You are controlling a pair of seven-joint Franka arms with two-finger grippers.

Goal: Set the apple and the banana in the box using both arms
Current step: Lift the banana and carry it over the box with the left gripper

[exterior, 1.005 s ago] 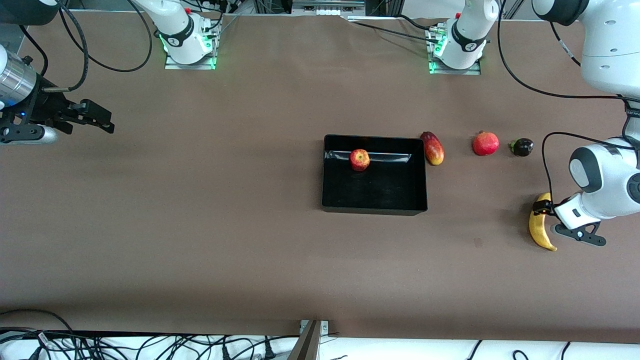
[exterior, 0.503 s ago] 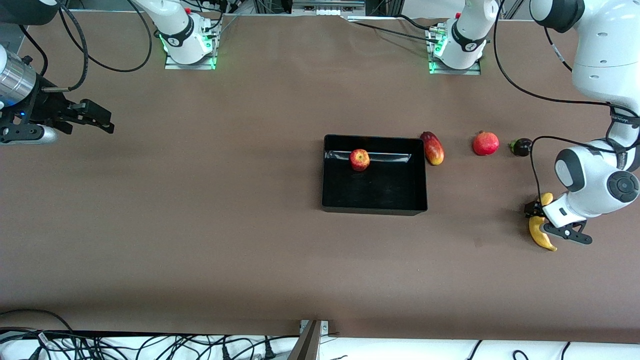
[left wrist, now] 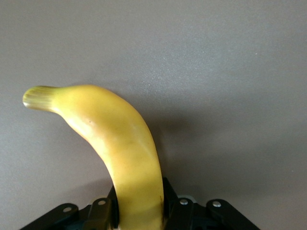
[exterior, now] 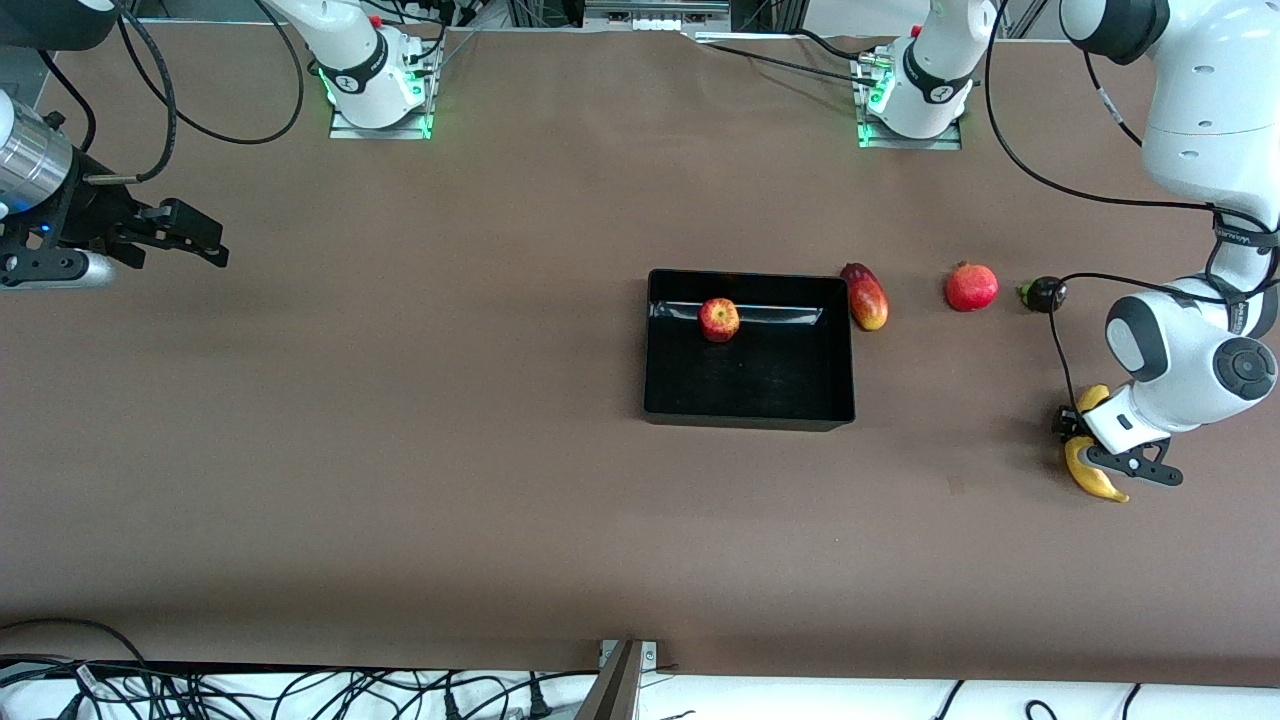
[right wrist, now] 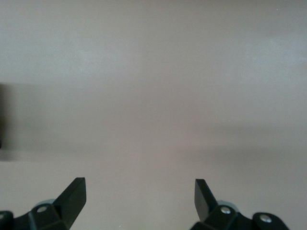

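Banana [exterior: 1090, 475]: lies on the counter [exterior: 420, 460], nearer the front camera than the box and well toward the left arm's end of the counter from it.
Left gripper [exterior: 1078, 432]: down at the banana, fingers pinching it on both flanks, as the left wrist view [left wrist: 129, 158] shows; whether the fruit has left the counter cannot be told.
Box [exterior: 748, 417]: black bin near mid-counter, the landmark here.
Apple [exterior: 719, 319]: already inside the box, against the wall farthest from the front camera.
Mango [exterior: 866, 296]: just beside the box, on the side toward the left arm's end.
Pomegranate [exterior: 971, 286]: farther from the box along that same line.
Dark fruit [exterior: 1044, 293]: farther again from the box, near the left arm.
Right gripper [exterior: 185, 238]: waiting well apart from the box, over the right arm's end of the counter, fingers spread.
Risk: the grip looks to sit off the banana's middle, so the long free end could swing or slip out during the carry; a low pass could also clip the mango or the box wall.
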